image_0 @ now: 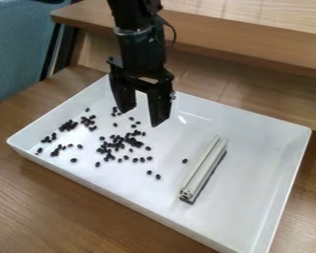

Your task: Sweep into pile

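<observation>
A wooden table (28,197) spans the lower left; on it a white tray (259,148) fills the middle; the black gripper (142,117) hangs at upper centre, fingers spread wide; a pale grooved bar (203,169) lies aslant right of centre in the tray; dark beans (119,142) lie scattered left of centre, one near the bar.
</observation>
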Controlling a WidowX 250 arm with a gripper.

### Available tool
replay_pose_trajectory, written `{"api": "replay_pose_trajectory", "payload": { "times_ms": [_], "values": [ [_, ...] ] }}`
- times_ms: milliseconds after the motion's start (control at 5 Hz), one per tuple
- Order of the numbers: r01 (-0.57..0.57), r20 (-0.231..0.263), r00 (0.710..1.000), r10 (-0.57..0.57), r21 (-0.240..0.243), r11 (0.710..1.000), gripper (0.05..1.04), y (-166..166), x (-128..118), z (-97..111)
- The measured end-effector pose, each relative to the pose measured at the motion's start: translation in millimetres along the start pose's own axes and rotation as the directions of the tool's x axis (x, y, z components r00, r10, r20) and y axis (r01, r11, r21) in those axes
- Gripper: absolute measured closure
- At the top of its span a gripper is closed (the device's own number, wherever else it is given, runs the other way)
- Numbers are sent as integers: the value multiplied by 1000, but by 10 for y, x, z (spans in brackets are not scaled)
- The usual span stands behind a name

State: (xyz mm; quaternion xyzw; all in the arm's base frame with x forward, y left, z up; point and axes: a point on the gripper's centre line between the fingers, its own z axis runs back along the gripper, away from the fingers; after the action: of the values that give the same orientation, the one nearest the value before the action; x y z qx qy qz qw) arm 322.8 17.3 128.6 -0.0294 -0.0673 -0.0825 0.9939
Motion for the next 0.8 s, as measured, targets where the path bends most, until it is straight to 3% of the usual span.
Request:
{"api": "replay_pose_trajectory", "payload": {
  "times_ms": [200, 400, 800],
  "values": [
    [-12, -27, 1000, 12, -11, 1000, 84, 2, -15, -90],
    [2, -51, 999, -4, -42, 999, 84, -205, 49, -284],
    [-28, -59, 998, 24, -78, 997, 84, -551, 214, -425]
  ]
}}
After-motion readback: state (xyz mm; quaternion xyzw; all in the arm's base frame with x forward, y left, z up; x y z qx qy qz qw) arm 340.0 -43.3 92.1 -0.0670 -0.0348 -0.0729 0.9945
